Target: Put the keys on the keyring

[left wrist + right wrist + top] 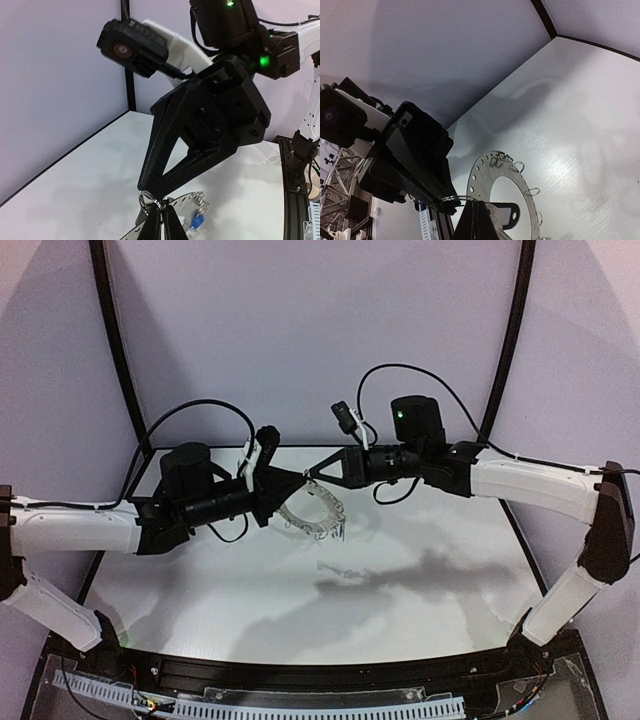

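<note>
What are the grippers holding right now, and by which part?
Both the left gripper and right gripper look shut on one small wire loop at the keyring rim; the disc hangs beneath.

- A white table (440, 540) with a fine linear grain is seen spread beneath the fingers of the left gripper (297, 479) and the right gripper (315, 474), which are met above its far half.
- A thin black edge strip (600, 45) is seen where the tabletop is closed off by the pale walls (300, 340), behind the fingers and to either side of them.
- Soft grey shadows (420, 575) are cast on the surface, nearer than the fingertips and to their right.
- A black rail (300, 675) is fixed along the near edge, well apart from the fingers.
</note>
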Motion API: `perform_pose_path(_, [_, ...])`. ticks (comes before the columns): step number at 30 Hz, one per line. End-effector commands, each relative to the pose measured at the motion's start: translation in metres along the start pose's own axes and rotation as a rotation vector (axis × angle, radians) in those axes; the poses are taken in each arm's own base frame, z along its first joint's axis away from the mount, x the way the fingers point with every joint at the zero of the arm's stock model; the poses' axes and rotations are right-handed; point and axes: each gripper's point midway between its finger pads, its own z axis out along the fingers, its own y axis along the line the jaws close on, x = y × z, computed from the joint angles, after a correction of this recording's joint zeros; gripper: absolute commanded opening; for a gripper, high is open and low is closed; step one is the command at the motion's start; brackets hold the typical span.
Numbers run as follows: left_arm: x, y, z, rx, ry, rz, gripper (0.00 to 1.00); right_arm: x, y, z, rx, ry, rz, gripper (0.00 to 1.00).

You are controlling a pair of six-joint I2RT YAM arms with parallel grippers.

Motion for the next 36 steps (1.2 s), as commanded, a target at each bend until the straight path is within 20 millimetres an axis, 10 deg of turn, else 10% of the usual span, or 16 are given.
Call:
perform_pose_path(1, [-0.007,0.0,-0.009,-0.031,0.019,-0.053,0.01,-0.012,0.007,-0.014,0.037,0.012,-0.128,0.0])
perform_pose_path(8, [0.03,0.005,-0.01,-0.074,0.188,-0.167,0.01,-0.019,0.04,-0.018,-0.057,0.008,-0.286,0.0])
perform_pose_path(23, [0.007,-0.009,0.009,0.028,0.184,-0.306,0.01,0.018,0.04,0.033,0.025,0.172,-0.394,0.0])
perform_pose_path(25, [0.007,-0.013,0.01,0.048,0.195,-0.309,0.19,0.02,0.039,0.03,0.031,0.177,-0.417,0.0])
perform_pose_path(26, [0.009,-0.015,0.008,0.06,0.207,-0.299,0.55,0.02,0.038,0.027,0.044,0.176,-0.425,0.0])
perform_pose_path(28, [0.011,-0.022,0.001,0.094,0.213,-0.262,0.93,0.021,0.037,0.021,0.057,0.181,-0.48,0.0])
perform_pose_path(36, [0.004,-0.016,-0.047,0.013,0.208,-0.167,0.99,0.023,0.032,0.001,0.04,0.226,-0.507,0.0])
